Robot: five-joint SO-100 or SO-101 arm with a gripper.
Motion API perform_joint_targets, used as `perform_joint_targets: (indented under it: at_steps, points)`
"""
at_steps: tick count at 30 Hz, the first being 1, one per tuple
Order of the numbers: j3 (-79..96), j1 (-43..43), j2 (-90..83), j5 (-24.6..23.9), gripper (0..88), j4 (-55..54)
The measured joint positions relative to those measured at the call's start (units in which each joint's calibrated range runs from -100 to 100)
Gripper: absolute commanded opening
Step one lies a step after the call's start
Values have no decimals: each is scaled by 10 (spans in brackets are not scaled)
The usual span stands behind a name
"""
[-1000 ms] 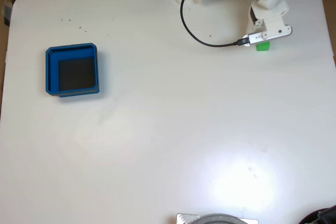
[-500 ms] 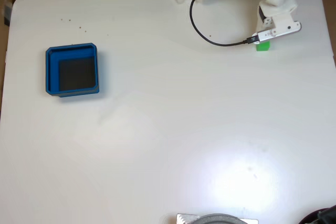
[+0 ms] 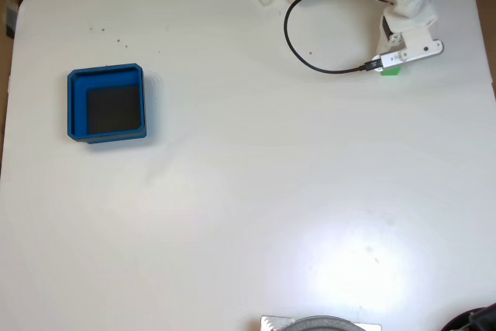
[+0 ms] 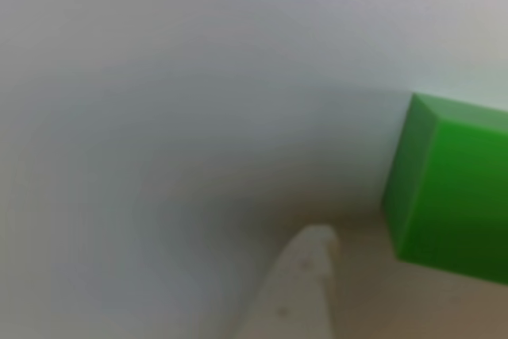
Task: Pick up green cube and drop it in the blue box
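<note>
Green is what you are looking for at the far right of the counter (image 3: 248, 191) in the fixed view: the green cube (image 3: 391, 71) is sitting on the white surface, partly tucked under the arm's white gripper (image 3: 397, 62), which is hanging directly over it. In the other view, you are seeing the green cube (image 4: 448, 196) resting on the counter at the right edge, with one pale fingertip (image 4: 305, 275) poking up from the bottom, just beside the cube's left face and apart from it. You cannot tell from either view whether the gripper is open or closed. Your blue box (image 3: 75, 106) is lying well apart, near the counter's left side.
</note>
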Motion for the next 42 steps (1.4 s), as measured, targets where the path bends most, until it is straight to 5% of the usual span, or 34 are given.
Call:
perform_joint_targets:
  at_steps: [42]
  points:
    - [0,13,57,1,257,-45]
